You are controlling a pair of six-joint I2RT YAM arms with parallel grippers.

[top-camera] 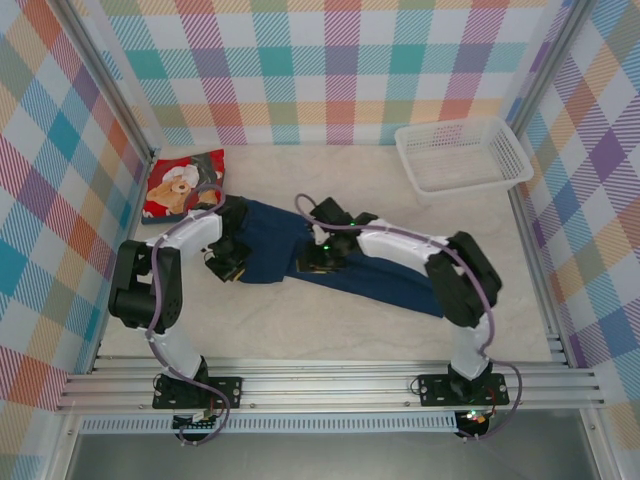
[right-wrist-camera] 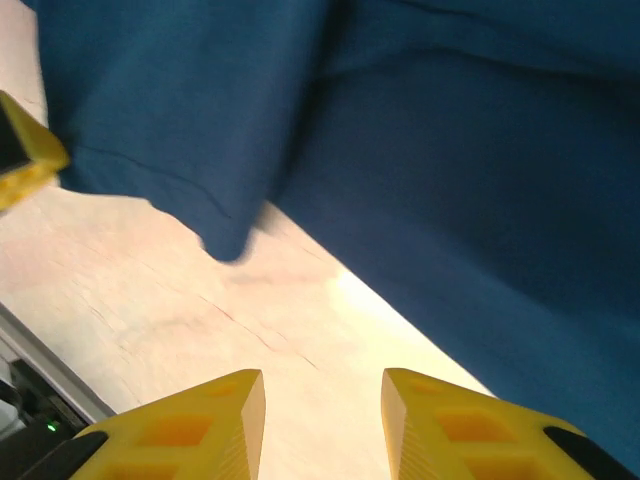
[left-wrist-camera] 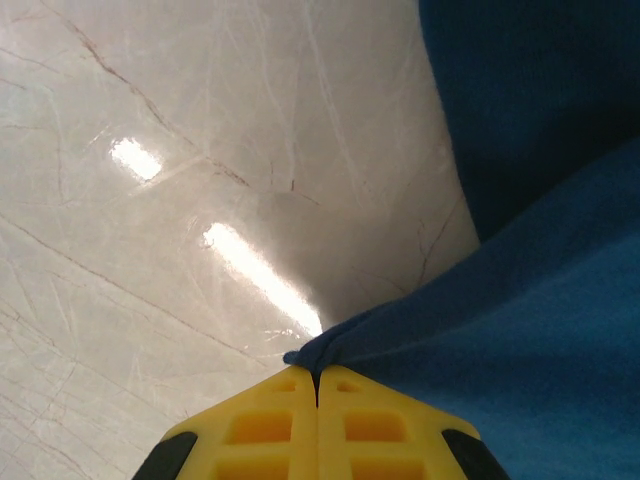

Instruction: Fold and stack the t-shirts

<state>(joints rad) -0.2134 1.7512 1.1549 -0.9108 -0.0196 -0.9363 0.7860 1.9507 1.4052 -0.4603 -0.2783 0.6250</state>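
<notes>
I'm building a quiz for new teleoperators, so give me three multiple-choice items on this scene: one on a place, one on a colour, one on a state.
1. Where on the table does the red t-shirt lie? A near-right corner B far-left corner C centre
2. What colour is the basket? A white B green C black
3. The left gripper is: A open over bare table B shut on nothing C shut on the navy t-shirt
Answers: 1 B, it sits folded at far left; 2 A, white mesh; 3 C, the cloth's edge is pinched between closed fingers.
</notes>
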